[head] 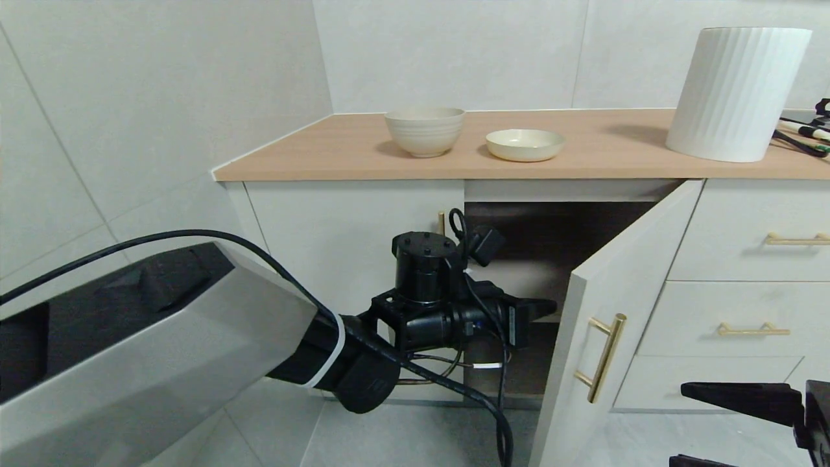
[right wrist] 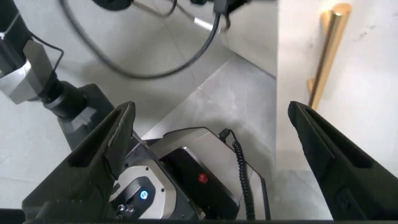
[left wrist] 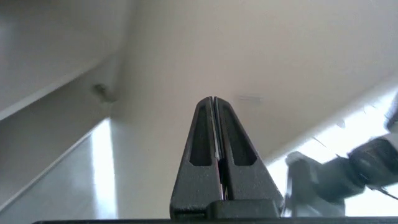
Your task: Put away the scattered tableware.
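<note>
The left arm, big and grey, was closest. It sat low and to the left of the white cupboard door, which stood swung open. The left gripper pointed at the dark space just left of that door. Its two black fingers were pressed tight together with nothing between them.

The right gripper hung low, to the right of the door's bottom corner. Its fingers were spread wide apart and held nothing. The door's long gold bar handle was near it.

The tableware sat on the light brown wooden counter top, above the door. The round cream bowl with ridges stood up and to the left of the door. The flat little cream dish sat just beside the bowl, on the side nearer the door, not touching it. A tall white ribbed tub stood above the door, a bit to its right. White drawers with small gold handles were to the right of the door.
</note>
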Controlling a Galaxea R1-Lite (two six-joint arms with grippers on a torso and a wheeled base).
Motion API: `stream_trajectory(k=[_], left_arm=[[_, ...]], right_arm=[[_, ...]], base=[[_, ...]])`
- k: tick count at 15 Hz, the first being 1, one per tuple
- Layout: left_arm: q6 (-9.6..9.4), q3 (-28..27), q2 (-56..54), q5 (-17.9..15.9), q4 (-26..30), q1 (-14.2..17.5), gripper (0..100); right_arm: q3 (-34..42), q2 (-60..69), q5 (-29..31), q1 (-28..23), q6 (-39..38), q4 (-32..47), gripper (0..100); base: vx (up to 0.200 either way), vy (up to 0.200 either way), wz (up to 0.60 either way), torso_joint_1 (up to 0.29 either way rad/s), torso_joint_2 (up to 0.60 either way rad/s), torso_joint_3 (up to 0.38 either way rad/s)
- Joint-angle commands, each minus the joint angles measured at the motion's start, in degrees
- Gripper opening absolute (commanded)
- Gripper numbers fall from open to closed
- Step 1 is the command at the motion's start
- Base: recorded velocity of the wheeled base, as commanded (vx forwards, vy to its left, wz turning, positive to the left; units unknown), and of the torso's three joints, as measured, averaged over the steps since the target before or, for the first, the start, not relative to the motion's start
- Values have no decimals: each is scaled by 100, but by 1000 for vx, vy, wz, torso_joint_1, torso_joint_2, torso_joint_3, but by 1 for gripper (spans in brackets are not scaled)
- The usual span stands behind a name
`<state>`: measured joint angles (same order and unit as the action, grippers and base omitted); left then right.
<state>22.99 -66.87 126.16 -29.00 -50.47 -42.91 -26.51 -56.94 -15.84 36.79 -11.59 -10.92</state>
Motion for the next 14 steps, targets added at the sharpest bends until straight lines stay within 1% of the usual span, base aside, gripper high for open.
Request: stream_trajectory(k=[1, 4, 6, 7, 8, 9, 10, 11, 12, 14], left_arm=[[4, -81, 75, 9, -7, -24, 0], [4, -107, 75, 9, 28, -112, 0], [4, -125, 31, 17, 160, -323, 0], [12, -125, -56, 44, 222, -490, 0], [12, -116, -241, 184, 336, -815, 0], [4, -116, -408, 237, 494, -1167, 0], [4, -107, -549, 237, 600, -1422, 0], [4, -99, -601, 237, 635, -1527, 0], [-23, -2, -663, 255, 652, -1606, 0], [-23, 147, -733, 343, 644, -1290, 0]], right_arm=[[6, -19, -7, 12, -1, -6, 100], [-3, -19, -7, 12, -1, -6, 100], [-3, -10, -34, 21, -1, -15, 100], [-20, -10, -34, 30, -1, -33, 100], [-38, 52, -34, 144, -10, -59, 100], [-47, 289, -42, 364, -18, -42, 100], [-38, 465, -113, 522, -18, -24, 100], [-38, 544, -218, 531, -18, -15, 100], [-29, 649, -543, 522, -27, -6, 100], [-38, 641, -543, 513, -27, -6, 100]], base=[[0, 0, 0, 0, 0, 0], [0, 0, 0, 0, 0, 0], [0, 0, 0, 0, 0, 0], [0, 0, 0, 0, 0, 0], [0, 0, 0, 0, 0, 0], [0, 0, 0, 0, 0, 0], [0, 0, 0, 0, 0, 0], [0, 0, 0, 0, 0, 0], [0, 0, 0, 0, 0, 0], [0, 0, 0, 0, 0, 0]])
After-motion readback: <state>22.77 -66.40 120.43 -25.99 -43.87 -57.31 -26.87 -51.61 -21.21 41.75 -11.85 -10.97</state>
